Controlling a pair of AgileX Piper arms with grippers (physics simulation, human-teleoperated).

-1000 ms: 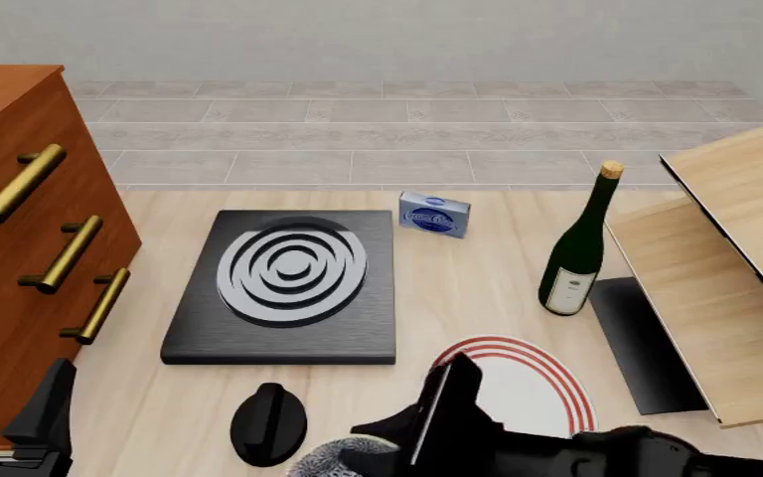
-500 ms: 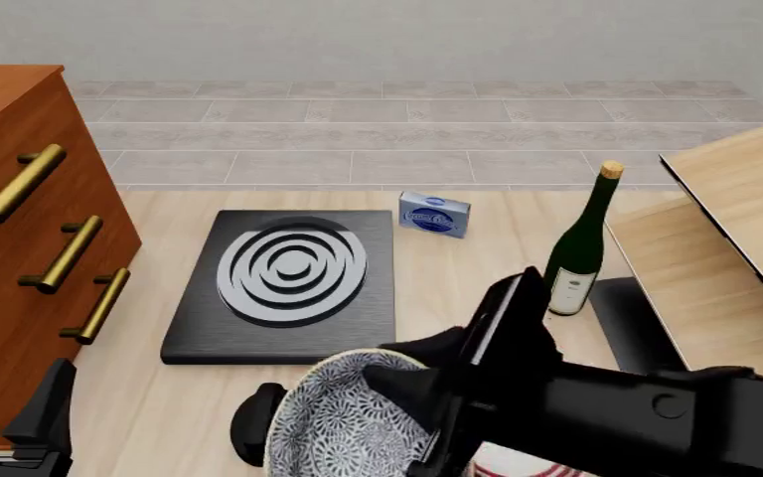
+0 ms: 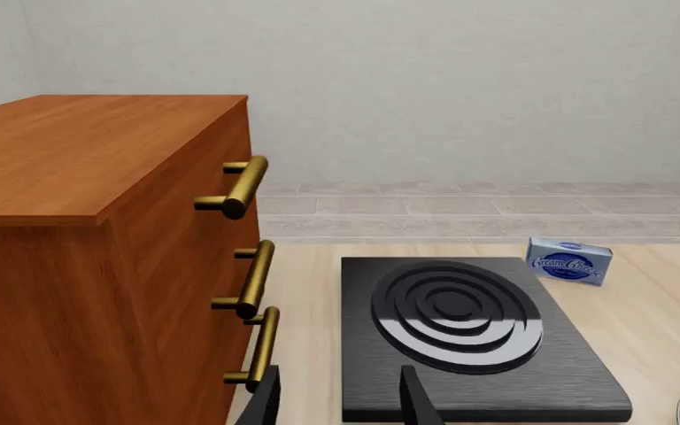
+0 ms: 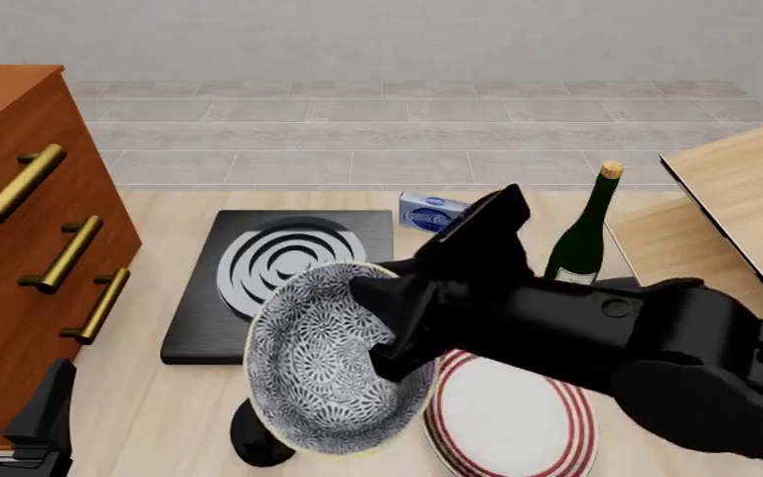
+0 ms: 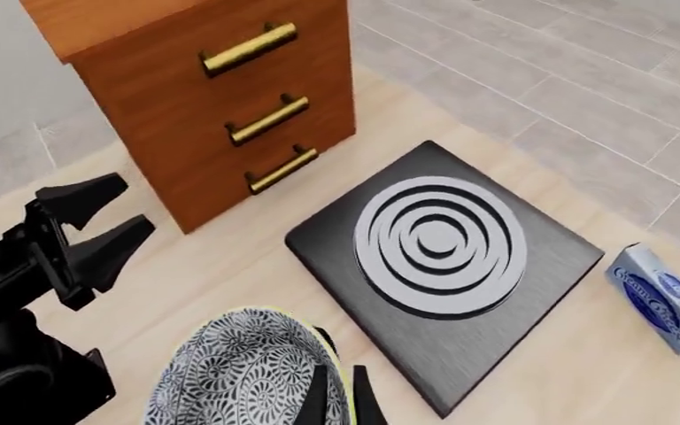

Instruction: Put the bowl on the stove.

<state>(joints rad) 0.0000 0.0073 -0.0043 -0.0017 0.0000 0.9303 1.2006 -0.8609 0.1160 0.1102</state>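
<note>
The bowl [image 4: 329,363], black-and-white floral inside, hangs tilted in the air over the stove's near edge, its inside facing the camera. My right gripper [image 4: 384,323] is shut on the bowl's rim; the right wrist view shows its fingers [image 5: 316,394] pinching that rim, with the bowl [image 5: 240,381] below. The stove [image 4: 289,253] is a black slab with silver rings at the table's left middle. It also shows in the left wrist view [image 3: 459,310] and the right wrist view [image 5: 441,239]. My left gripper [image 4: 11,417] is open and empty at the front left, and its fingers [image 3: 417,398] stand apart.
A white plate with red rings [image 4: 515,417] lies front right under my right arm. A black knob [image 4: 255,437] sits below the bowl. A wine bottle [image 4: 587,234] and a blue box [image 4: 424,211] stand behind. A brown drawer cabinet [image 4: 24,248] is on the left, and wooden shelving [image 4: 739,248] on the right.
My right gripper has lifted the bowl from the table's front edge, up and away toward the stove. The plate is now uncovered. The left arm has not moved.
</note>
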